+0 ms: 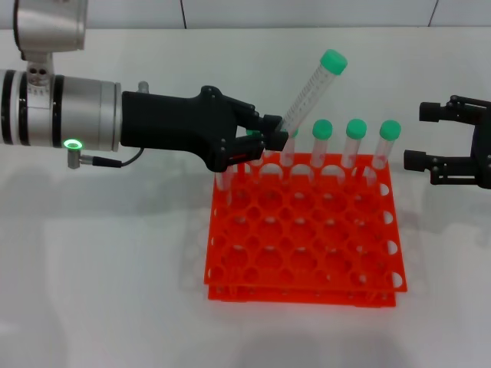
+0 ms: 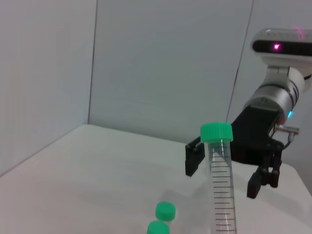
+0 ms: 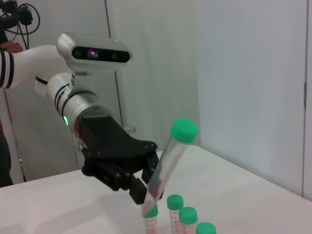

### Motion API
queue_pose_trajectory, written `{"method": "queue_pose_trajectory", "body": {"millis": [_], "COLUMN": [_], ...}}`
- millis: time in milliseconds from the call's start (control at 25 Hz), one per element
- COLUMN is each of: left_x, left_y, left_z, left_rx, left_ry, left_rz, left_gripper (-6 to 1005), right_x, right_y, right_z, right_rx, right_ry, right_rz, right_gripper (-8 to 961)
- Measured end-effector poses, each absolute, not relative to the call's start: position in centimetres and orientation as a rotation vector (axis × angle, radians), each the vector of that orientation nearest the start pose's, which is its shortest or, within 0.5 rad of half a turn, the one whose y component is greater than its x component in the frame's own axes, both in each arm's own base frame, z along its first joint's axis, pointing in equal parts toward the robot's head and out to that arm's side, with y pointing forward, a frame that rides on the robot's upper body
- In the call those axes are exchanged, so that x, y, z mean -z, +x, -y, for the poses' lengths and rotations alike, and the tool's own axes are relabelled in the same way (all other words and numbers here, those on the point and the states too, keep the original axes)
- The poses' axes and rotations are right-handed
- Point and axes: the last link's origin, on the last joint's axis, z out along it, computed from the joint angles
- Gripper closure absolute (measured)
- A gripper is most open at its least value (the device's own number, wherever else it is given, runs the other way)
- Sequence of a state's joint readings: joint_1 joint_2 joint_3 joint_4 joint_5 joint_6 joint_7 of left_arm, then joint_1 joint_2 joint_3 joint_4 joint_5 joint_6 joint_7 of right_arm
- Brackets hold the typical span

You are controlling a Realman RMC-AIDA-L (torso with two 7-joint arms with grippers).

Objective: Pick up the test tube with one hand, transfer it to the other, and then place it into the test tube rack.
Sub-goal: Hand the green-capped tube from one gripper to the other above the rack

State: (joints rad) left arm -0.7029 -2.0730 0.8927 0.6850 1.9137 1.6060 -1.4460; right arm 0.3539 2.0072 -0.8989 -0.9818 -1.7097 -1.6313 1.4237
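My left gripper [image 1: 274, 132] is shut on the lower part of a clear test tube [image 1: 309, 93] with a green cap. It holds the tube tilted, cap up and to the right, above the back edge of the orange-red test tube rack [image 1: 307, 257]. The tube also shows in the left wrist view [image 2: 222, 190] and the right wrist view [image 3: 167, 163], where the left gripper [image 3: 145, 191] grips its lower end. My right gripper [image 1: 422, 136] is open and empty, to the right of the rack at about the tube's height. It also shows in the left wrist view [image 2: 228, 168].
Several other green-capped tubes [image 1: 355, 142] stand upright in the rack's back row, some hidden behind my left gripper. Their caps show in the wrist views [image 2: 165, 210] [image 3: 188, 215]. The rack stands on a white table [image 1: 100, 268].
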Motion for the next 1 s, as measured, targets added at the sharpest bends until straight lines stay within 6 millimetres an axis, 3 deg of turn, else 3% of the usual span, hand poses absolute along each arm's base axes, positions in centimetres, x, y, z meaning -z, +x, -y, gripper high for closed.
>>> {"method": "queue_pose_trajectory", "body": {"millis": [1000], "left_x": [3.1], "left_y": [-18.7], "left_z": [-35.0], "left_rx": [0.673], "left_ry": [-3.027], "left_rz": [0.345], "left_gripper": [824], "right_x": [-6.1], "right_y": [22.8], "right_z": [-32.3], "right_rx": [-0.806], "right_ry": [-2.697], "right_rz": [-0.256], "right_gripper": [284]}}
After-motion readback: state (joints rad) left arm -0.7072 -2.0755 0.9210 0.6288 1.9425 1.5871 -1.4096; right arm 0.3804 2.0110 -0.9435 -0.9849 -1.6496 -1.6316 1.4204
